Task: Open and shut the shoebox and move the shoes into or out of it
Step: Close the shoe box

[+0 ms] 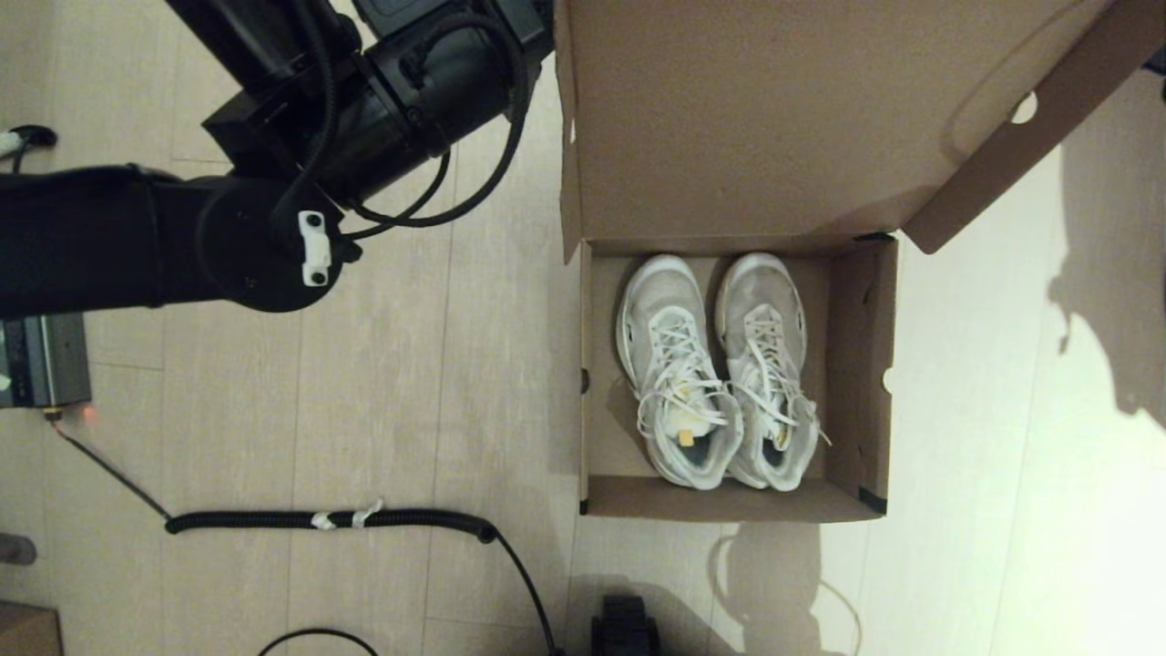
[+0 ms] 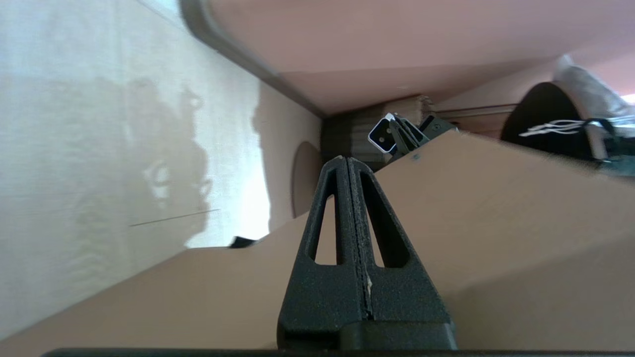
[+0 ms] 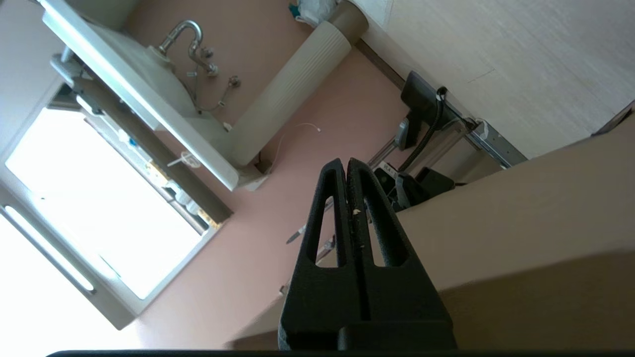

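The brown cardboard shoebox (image 1: pixel 843 364) stands open on the floor, its lid (image 1: pixel 747 118) swung up and back. Two white lace-up shoes (image 1: pixel 679 364) lie side by side inside, toes away from me, a yellow tag showing in the left one. My left arm (image 1: pixel 273 228) reaches to the lid's left edge; its gripper is hidden there in the head view. In the left wrist view the left gripper (image 2: pixel 346 159) is shut and empty against the lid's cardboard (image 2: pixel 496 223). The right gripper (image 3: pixel 346 162) is also shut and empty, beside the cardboard (image 3: pixel 521 223).
A black coiled cable (image 1: pixel 337 519) runs across the floor left of the box. A grey device (image 1: pixel 41 360) sits at the far left edge, and a black part (image 1: pixel 624 629) at the bottom. A sink (image 3: pixel 149 99) and a window show beyond the right gripper.
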Robot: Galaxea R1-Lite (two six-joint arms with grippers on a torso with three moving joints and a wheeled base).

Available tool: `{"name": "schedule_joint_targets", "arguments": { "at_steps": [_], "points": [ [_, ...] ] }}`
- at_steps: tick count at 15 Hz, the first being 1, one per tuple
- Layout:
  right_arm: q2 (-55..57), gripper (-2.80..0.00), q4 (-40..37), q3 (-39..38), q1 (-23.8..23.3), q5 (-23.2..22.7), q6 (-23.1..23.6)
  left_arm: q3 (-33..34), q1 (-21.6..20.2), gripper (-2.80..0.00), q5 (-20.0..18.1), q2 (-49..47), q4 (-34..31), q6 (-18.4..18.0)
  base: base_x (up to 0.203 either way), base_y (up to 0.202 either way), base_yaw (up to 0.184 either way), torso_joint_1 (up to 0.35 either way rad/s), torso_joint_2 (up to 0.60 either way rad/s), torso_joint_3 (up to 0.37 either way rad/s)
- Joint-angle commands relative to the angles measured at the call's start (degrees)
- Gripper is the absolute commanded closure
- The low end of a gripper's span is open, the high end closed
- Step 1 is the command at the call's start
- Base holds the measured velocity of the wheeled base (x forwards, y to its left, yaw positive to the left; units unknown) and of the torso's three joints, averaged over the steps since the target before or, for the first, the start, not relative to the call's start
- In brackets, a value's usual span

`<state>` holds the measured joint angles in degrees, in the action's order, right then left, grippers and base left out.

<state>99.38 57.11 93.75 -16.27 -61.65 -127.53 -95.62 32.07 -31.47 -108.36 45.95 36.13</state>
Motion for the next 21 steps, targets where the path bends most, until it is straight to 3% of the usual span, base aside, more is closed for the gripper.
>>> {"name": "schedule_joint_targets", "arguments": {
  "at_steps": [1,13,21],
  "points": [
    [-3.75,0.0,0.37,-1.81,-0.79,-0.64,-0.7,0.82,0.96,0.0,-0.2,1.65,0.37,0.18,0.0,0.0,0.0,0.0,0.0,0.0],
    [-23.35,0.0,6.9,-23.74,-3.03,-2.99,-0.69,15.69,7.15,0.0,-0.33,10.73,2.39,-0.05,0.0,0.0,0.0,0.0,0.0,0.0],
    [-34.47,0.0,7.3,-37.88,-3.32,-6.57,0.02,33.2,9.57,0.0,-0.44,24.06,2.38,-0.1,0.0,0.0,0.0,0.0,0.0,0.0]
  ]
}}
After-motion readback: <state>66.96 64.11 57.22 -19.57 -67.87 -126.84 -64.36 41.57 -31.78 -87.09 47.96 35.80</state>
